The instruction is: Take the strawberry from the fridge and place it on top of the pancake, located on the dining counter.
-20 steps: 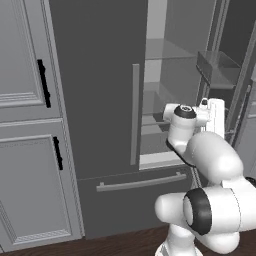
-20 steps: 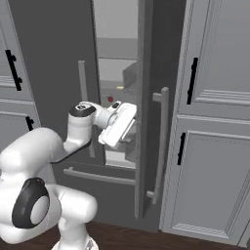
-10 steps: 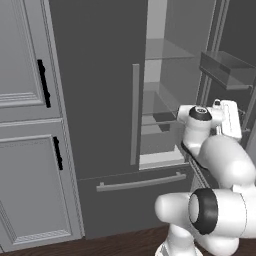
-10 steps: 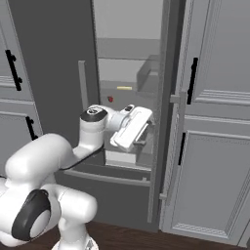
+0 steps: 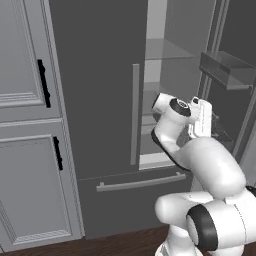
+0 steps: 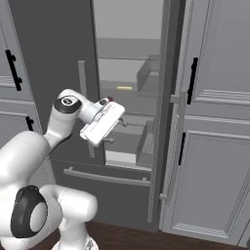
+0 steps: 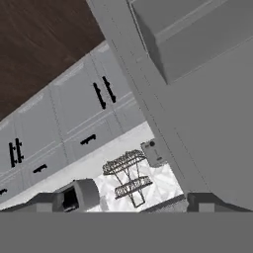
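The fridge [image 5: 95, 100] stands ahead, dark grey, with its left door shut and its right door [image 6: 166, 122] swung open onto glass shelves. My gripper [image 6: 114, 132] hangs open and empty in front of the opened compartment, level with the lower shelves; it is also in the left base view [image 5: 214, 125]. In the hand view its fingertips [image 7: 74, 197] stand wide apart with nothing between them. A tiny red speck [image 6: 110, 99] sits at the hand's upper edge; I cannot tell whether it is the strawberry. The pancake and the dining counter are out of view.
A small pale-yellow stick [image 6: 124, 88] lies on a fridge shelf. The open door carries a bin [image 5: 225, 70] at my right. Light-grey cabinets with black handles [image 5: 44, 82] [image 6: 193, 80] flank the fridge. A lower drawer bar [image 5: 140, 182] runs below.
The fridge's right door has swung wider open. My hand swept right with it, then came back to the left. The jaws stayed open.
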### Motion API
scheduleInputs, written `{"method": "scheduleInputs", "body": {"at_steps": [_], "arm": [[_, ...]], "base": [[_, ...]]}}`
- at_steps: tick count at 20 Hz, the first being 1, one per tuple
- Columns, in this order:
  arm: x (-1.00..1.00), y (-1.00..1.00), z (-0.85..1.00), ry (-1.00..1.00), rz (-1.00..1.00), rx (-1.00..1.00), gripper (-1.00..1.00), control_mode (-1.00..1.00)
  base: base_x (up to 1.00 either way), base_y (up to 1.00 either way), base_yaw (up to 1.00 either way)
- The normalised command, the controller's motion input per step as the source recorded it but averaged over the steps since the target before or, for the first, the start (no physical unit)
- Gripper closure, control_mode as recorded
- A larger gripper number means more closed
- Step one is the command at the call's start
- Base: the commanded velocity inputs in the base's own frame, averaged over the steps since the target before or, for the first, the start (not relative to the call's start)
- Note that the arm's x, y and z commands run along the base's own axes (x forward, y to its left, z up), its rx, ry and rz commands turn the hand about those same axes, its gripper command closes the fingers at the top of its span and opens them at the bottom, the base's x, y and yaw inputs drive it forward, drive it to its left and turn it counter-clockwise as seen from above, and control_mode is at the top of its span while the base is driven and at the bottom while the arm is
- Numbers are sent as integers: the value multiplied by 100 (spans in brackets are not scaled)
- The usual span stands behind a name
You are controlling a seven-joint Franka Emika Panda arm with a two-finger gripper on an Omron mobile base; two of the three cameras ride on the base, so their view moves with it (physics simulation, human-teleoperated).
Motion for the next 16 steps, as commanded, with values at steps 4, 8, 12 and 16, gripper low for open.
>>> {"method": "scheduleInputs", "body": {"at_steps": [4, 8, 12, 16], "arm": [[96, 72, -46, -44, -13, 57, -100, -100], [85, 28, -43, -63, -39, 62, -100, -100], [74, 28, -20, -68, -45, 53, -100, -100], [45, 67, 2, -83, -42, 30, -100, -100]], "base": [[0, 0, 0], [0, 0, 0], [0, 0, 0], [0, 0, 0]]}}
